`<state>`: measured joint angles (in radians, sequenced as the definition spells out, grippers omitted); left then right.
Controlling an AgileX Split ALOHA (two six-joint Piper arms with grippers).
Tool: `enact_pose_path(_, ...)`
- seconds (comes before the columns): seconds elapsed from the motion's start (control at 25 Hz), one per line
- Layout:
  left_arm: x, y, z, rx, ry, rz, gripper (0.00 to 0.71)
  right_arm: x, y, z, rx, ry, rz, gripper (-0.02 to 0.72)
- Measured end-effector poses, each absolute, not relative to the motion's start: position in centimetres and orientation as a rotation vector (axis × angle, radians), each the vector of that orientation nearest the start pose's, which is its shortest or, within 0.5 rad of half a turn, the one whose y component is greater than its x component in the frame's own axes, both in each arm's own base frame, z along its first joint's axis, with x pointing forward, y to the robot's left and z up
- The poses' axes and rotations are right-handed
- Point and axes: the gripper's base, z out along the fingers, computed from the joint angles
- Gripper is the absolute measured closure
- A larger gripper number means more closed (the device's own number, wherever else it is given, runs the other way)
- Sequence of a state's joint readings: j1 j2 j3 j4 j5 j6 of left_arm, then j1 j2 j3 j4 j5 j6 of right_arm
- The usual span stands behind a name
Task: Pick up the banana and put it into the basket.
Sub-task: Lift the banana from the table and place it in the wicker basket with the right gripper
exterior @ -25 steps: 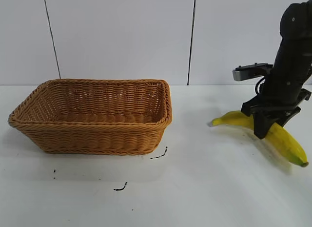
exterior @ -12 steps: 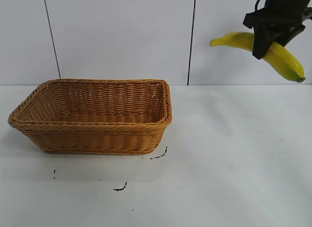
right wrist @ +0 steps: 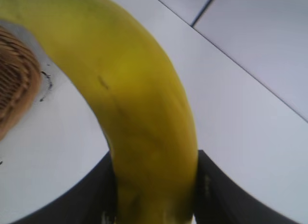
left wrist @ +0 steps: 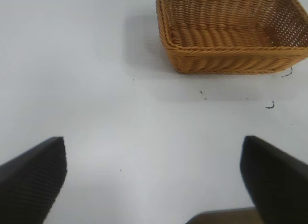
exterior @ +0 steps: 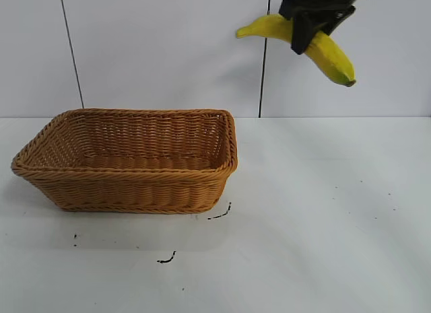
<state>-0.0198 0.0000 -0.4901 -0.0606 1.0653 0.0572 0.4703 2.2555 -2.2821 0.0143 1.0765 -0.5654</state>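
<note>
The yellow banana (exterior: 330, 54) hangs high in the air, to the right of the basket and well above the table, tilted with its greenish tip low on the right. My right gripper (exterior: 306, 31) is shut on its middle. In the right wrist view the banana (right wrist: 139, 108) fills the picture between the two black fingers (right wrist: 94, 195). The tan woven basket (exterior: 128, 192) stands on the table at the left with nothing in it, and also shows in the left wrist view as the basket (left wrist: 231, 65). My left gripper (left wrist: 153, 178) hovers open over bare table, away from the basket.
The white table (exterior: 316, 225) carries a few small black marks (exterior: 219, 215) near the basket's front right corner. A white panelled wall (exterior: 161, 50) with dark seams rises behind the table.
My right gripper has lifted the banana off the table at the right, high into the air, and carried it leftward toward the basket. The basket has not moved.
</note>
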Motion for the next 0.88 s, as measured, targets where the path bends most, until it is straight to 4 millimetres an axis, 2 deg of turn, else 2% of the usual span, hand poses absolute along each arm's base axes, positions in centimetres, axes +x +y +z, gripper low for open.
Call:
enact_pose_path(0.12,-0.4,-0.5,27.4,0.082,2.056,-0.050,0.015,43.9,27.2,28.3,-1.347,2.093,-0.014,0.389)
enact_pose_path(0.24,-0.4,-0.5,27.4,0.082,2.056,-0.050,0.015,43.2,30.5,26.4,-1.414,2.011,-0.005,0.389)
enact_pose_path(0.4,-0.4,-0.5,27.4,0.082,2.056,-0.050,0.015,43.1,33.7,22.9,-1.475,1.917,0.001,0.389)
enact_pose_path(0.68,-0.4,-0.5,27.4,0.082,2.056,-0.050,0.015,44.0,34.8,16.2,-1.519,1.944,-0.007,0.389)
enact_pose_path(0.76,-0.4,-0.5,27.4,0.082,2.056,-0.050,0.015,44.2,35.0,15.2,-1.523,1.944,-0.007,0.389)
enact_pose_path(0.88,-0.4,-0.5,27.4,0.082,2.056,-0.050,0.015,44.2,35.1,14.6,-1.528,1.944,-0.009,0.389)
